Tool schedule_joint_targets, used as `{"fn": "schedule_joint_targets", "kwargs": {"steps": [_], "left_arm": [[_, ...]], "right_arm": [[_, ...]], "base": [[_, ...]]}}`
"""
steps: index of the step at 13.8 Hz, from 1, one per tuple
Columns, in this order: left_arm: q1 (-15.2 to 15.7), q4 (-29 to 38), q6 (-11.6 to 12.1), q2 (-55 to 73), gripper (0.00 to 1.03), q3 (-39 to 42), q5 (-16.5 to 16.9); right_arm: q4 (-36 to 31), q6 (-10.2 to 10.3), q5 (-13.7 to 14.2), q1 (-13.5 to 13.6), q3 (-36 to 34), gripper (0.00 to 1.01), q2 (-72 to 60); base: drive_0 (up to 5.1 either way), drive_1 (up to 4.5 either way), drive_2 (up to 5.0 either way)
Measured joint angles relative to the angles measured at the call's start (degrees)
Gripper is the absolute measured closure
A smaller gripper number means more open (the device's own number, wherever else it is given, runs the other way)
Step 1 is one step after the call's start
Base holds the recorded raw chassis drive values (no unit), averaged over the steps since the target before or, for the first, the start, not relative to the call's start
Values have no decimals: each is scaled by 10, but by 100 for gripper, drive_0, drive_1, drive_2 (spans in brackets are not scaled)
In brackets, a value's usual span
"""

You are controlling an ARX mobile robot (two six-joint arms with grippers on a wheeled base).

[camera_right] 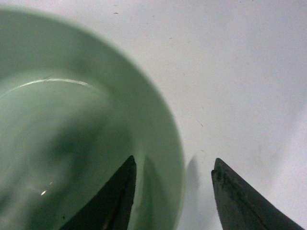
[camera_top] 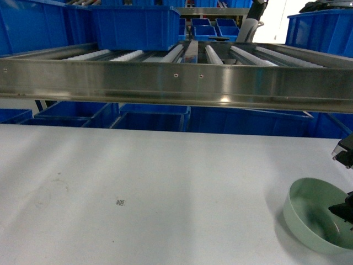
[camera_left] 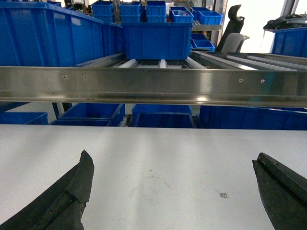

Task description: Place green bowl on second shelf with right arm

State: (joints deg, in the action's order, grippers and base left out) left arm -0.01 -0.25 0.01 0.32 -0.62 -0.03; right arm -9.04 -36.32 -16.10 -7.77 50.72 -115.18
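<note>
The pale green bowl (camera_top: 314, 215) stands on the white table (camera_top: 138, 182) at the near right corner. In the right wrist view the green bowl (camera_right: 72, 120) fills the left side. My right gripper (camera_right: 173, 160) is open and straddles the bowl's right rim, with one finger inside the bowl and the other outside over the table. Only its dark tips show at the right edge of the head view (camera_top: 343, 185). The second shelf (camera_top: 176, 77) is a steel roller tier behind and above the table. My left gripper (camera_left: 171, 157) hangs open over bare tabletop, holding nothing.
A big blue crate (camera_top: 135, 25) sits on the shelf's left part, and another (camera_top: 322, 30) at the far right. More blue crates (camera_top: 149, 118) stand under the shelf behind the table. A small printed marker (camera_top: 121, 202) lies on the table.
</note>
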Motion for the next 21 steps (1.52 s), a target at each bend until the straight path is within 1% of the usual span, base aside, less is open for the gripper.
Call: {"fn": "schedule_joint_targets", "kwargs": {"steps": [2,3,4,6,9,10,11,12,13,14,15,16,17,18,19,21], "left_arm": [[0,0,0,0,5,0,0],[0,0,0,0,5,0,0],[0,0,0,0,5,0,0],[0,0,0,0,5,0,0],[0,0,0,0,5,0,0],[0,0,0,0,5,0,0],[0,0,0,0,5,0,0],[0,0,0,0,5,0,0],[0,0,0,0,5,0,0],[0,0,0,0,5,0,0],[0,0,0,0,5,0,0],[0,0,0,0,5,0,0],[0,0,0,0,5,0,0],[0,0,0,0,5,0,0],[0,0,0,0,5,0,0],[0,0,0,0,5,0,0]], "right_arm": [[-2,-4,7,4,1,77,0],[-4,-7,6,7,3,92,0],[-5,-7,-2,10,7,99,2],[-22,-7,2,14,4,99,3],[-96,31,-5,23,-57,99,51],[-117,51,-11,28,-84,99,76],[-130,73,-21,29,-108,99,109],[-146,98,-25,29,-125,99,146],[-156,129,-35,23,-138,99,198],[-161,157,-43,15,-149,99,242],[-165,190,-49,3,-164,99,289],[-165,216,-56,-3,-170,99,326],[-166,251,-61,-10,-176,99,382],[-146,331,-71,-16,-176,99,506],[-134,359,-68,-17,-174,99,551],[-110,399,-58,-11,-175,99,644]], "base": [[0,0,0],[0,0,0],[0,0,0],[0,0,0],[0,0,0],[0,0,0],[0,0,0],[0,0,0],[0,0,0],[0,0,0],[0,0,0],[0,0,0],[0,0,0],[0,0,0],[0,0,0],[0,0,0]]}}
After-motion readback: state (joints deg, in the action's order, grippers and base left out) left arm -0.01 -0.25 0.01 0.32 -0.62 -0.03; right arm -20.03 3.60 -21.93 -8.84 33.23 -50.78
